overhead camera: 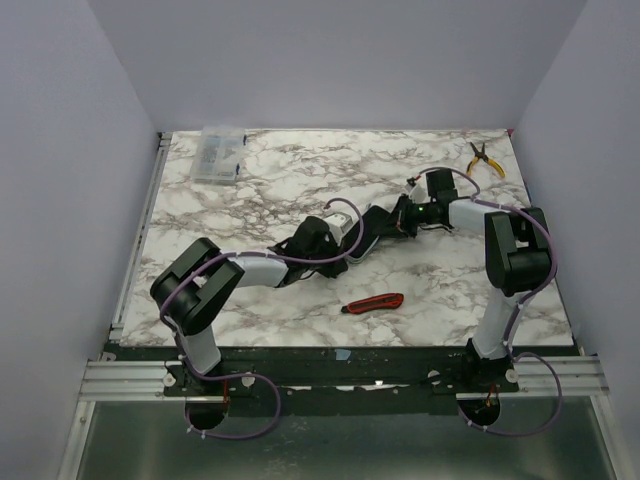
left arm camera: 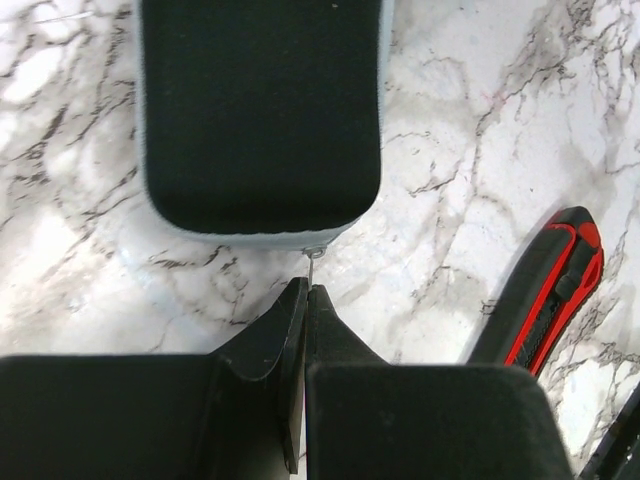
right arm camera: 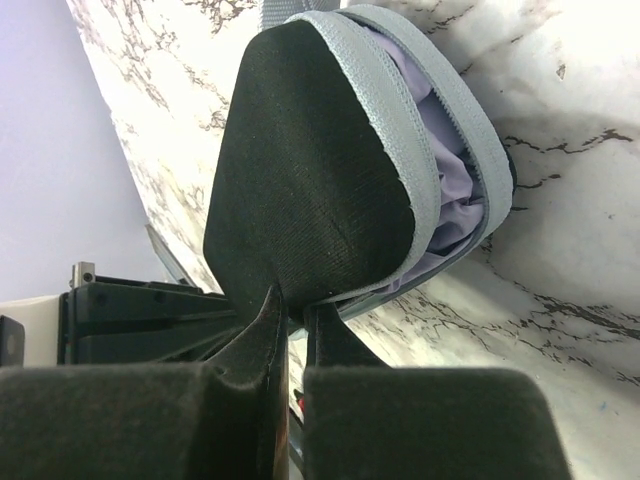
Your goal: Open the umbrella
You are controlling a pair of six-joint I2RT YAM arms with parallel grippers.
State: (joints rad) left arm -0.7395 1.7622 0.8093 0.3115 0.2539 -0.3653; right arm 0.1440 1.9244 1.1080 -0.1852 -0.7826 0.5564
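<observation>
Umbrella point(right arm camera: 445, 185) folded inside pouch point(left arm camera: 260, 110), frame centre in top view; lilac canopy shows through open seam. Left gripper point(left arm camera: 305, 292) pinched on zipper pull point(left arm camera: 311, 262), likely to unzip. Right gripper point(right arm camera: 295, 305) clamped on pouch edge, probably to hold it steady.

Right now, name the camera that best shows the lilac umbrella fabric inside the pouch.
Right wrist: the pouch gapes open there, baring the umbrella as lilac folds. Left wrist and top external show only the pouch's dark outside, with no lilac visible.
</observation>
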